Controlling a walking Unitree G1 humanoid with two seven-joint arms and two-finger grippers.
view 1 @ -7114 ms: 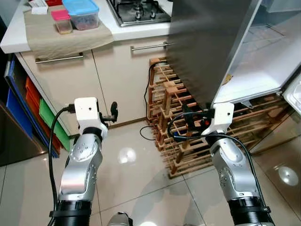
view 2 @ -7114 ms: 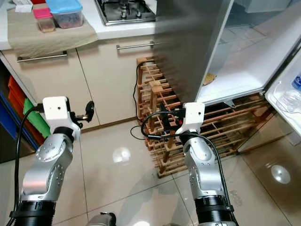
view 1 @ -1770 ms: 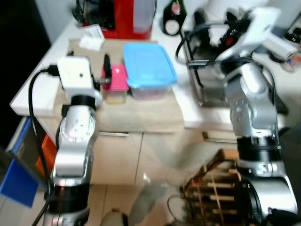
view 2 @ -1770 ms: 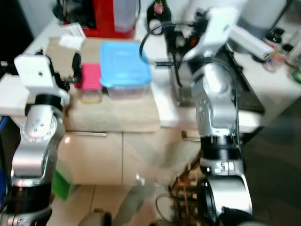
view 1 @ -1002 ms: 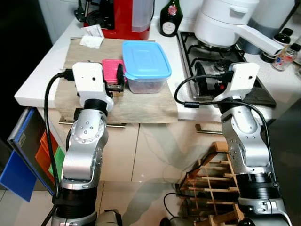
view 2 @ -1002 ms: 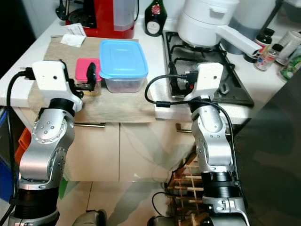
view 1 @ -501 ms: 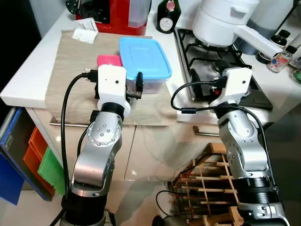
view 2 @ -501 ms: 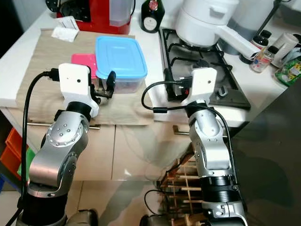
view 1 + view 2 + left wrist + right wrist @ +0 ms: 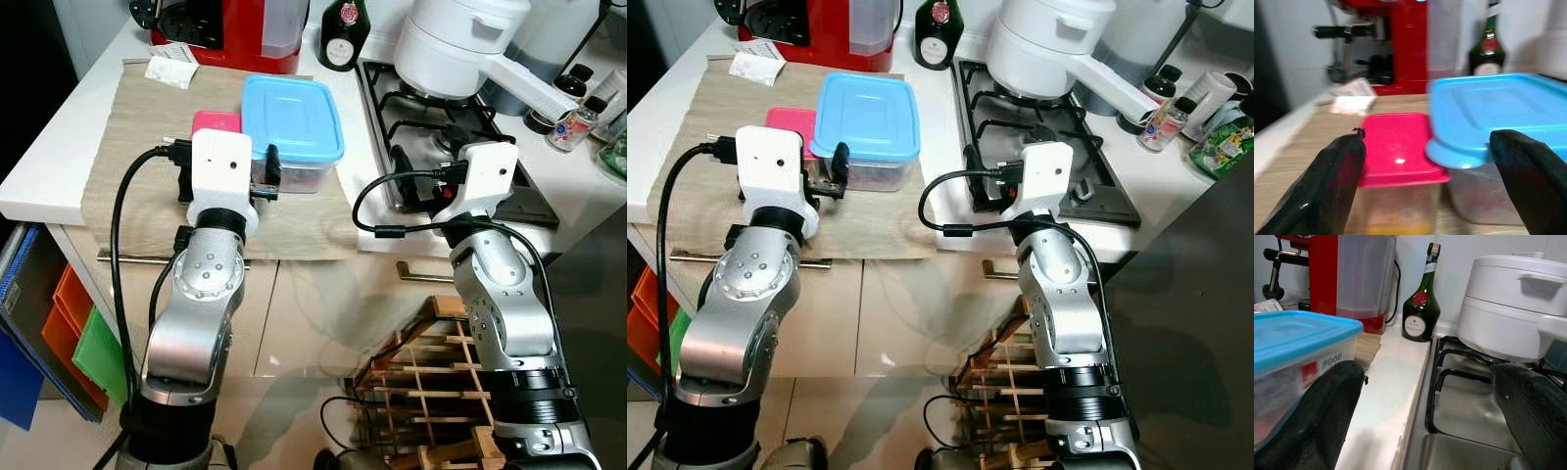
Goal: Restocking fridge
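Counter [image 9: 59, 166] has an open left end, stove [image 9: 1038, 137] on my right side with a white pot [image 9: 1043, 44] on it. Tan mat [image 9: 127, 127] on the counter carries both boxes. Blue-lidded box [image 9: 867, 127]: clear walls, dark contents, can't tell what. Pink-lidded box [image 9: 1398, 161] sits just beside it, smaller, something yellowish at the bottom per left wrist view. My left gripper [image 9: 1427, 183] is wide open, holding nothing, fingers pointing at both boxes. My right gripper [image 9: 1430, 416] is wide open too, empty, over the counter edge by the stove. Right wrist view adds a green bottle [image 9: 1420, 308] next to the red coffee machine [image 9: 1337, 274].
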